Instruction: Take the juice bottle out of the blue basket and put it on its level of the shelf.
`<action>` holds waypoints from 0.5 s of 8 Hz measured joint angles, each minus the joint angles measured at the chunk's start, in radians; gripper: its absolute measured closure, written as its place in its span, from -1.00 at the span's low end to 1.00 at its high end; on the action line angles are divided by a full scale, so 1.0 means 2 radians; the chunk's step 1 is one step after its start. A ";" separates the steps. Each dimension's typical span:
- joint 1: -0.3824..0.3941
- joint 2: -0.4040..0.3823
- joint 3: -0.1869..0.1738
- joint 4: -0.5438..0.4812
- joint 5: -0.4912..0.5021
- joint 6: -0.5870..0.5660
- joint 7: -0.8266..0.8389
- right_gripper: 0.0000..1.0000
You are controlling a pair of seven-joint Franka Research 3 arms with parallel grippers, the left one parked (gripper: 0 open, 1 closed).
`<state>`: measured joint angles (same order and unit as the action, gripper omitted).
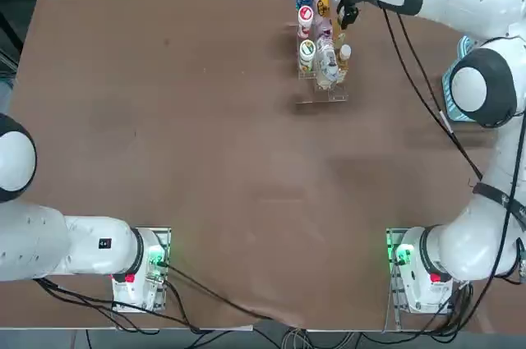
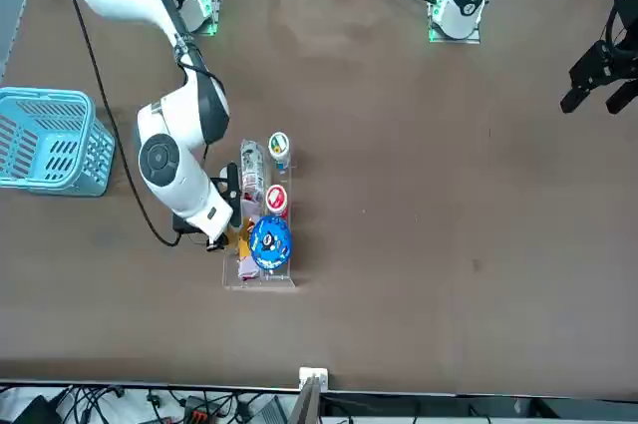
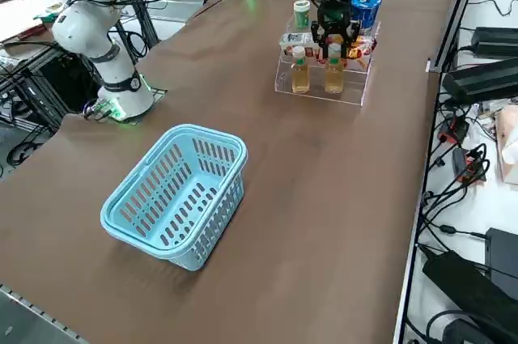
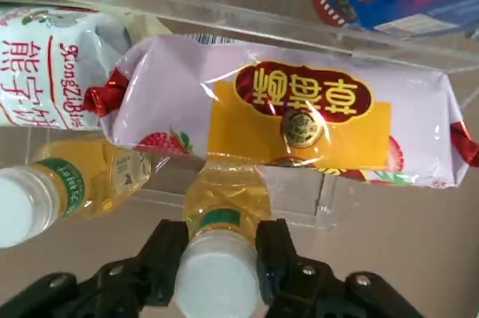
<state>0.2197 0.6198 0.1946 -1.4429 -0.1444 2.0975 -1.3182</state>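
Right gripper [image 4: 220, 273] clamped on the neck of the juice bottle [image 4: 221, 217], just under the white cap, low over the shelf [image 3: 322, 85]; blue basket [image 3: 176, 196] far off to the left in the side view, holds nothing; then a second small bottle [image 3: 300, 70] standing on the lowest step, held bottle just beside it; probably light, hard and smooth, so a bit slippery; best held by the neck, kept straight up.
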 joint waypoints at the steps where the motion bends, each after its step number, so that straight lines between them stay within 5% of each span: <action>1: 0.000 0.000 0.000 0.000 0.001 0.000 0.002 -0.08; 4: 0.000 0.003 0.000 0.000 0.005 0.000 0.012 -0.08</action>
<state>0.2197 0.6266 0.1947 -1.4429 -0.1334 2.0969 -1.2948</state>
